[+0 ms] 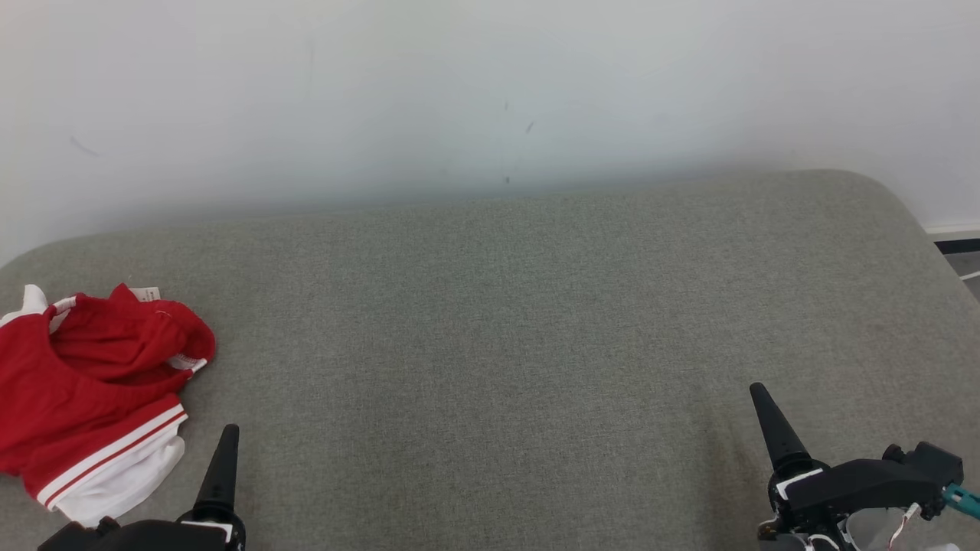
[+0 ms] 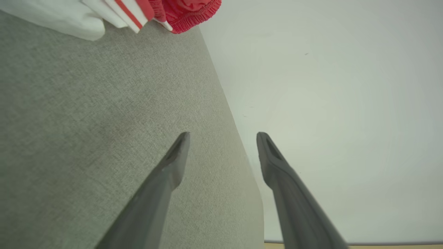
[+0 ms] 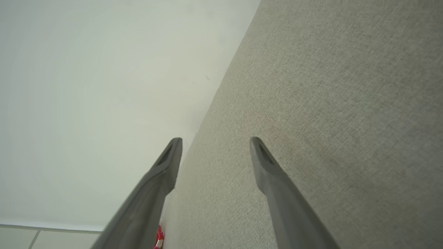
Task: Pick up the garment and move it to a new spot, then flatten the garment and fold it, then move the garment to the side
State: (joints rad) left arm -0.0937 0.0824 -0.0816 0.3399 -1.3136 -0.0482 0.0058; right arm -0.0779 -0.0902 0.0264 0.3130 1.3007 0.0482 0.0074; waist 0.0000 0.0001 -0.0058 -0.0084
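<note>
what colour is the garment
Red with white panels and red-and-white stripes; garment shows best in head view.

There is one garment (image 1: 92,390), red with white trim and stripes, crumpled into a single heap. It lies on one grey fabric-covered surface (image 1: 490,344), backed by one white wall (image 1: 459,92). There are two grippers, the left gripper (image 2: 223,133) and the right gripper (image 3: 215,138), each with two long dark fingers (image 2: 173,162), four fingers altogether.
</note>
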